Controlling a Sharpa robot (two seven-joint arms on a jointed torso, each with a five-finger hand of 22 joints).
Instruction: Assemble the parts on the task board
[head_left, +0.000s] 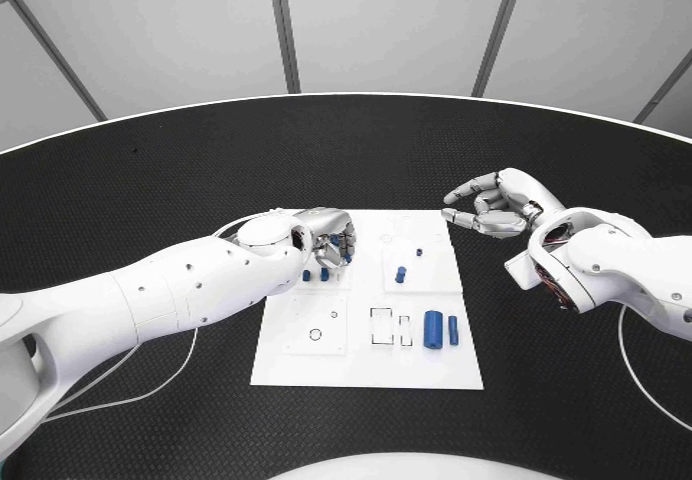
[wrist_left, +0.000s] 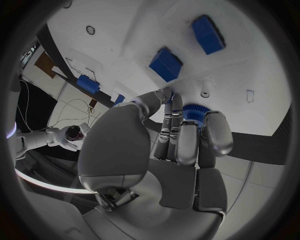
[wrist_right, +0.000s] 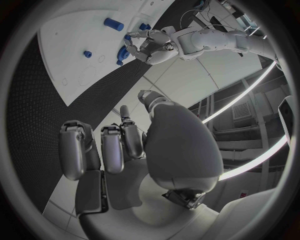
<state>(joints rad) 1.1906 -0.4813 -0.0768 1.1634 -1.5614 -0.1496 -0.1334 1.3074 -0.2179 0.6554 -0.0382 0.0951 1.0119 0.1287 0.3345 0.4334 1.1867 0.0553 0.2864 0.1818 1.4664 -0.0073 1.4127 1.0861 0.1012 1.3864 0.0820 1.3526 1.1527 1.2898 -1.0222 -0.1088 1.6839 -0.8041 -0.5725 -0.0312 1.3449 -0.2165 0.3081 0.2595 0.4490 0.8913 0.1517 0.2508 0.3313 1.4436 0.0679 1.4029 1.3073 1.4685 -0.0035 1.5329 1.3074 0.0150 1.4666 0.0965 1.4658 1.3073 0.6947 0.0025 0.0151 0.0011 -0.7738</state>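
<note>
Black table (head_left: 173, 180), white task board (head_left: 368, 365) at its middle; left hand (head_left: 326, 238) over the board's far left corner, fingers pinching a small blue part (wrist_left: 194, 113); right hand (head_left: 495, 204) just off the board's far right corner, fingers curled, holding nothing

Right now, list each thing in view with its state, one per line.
left hand: over the board, holding a blue part
right hand: off the board, fingers curled, holding nothing
task board: flat on the table
two blue cylinders: lying side by side on the board
small blue part: on the board
</note>
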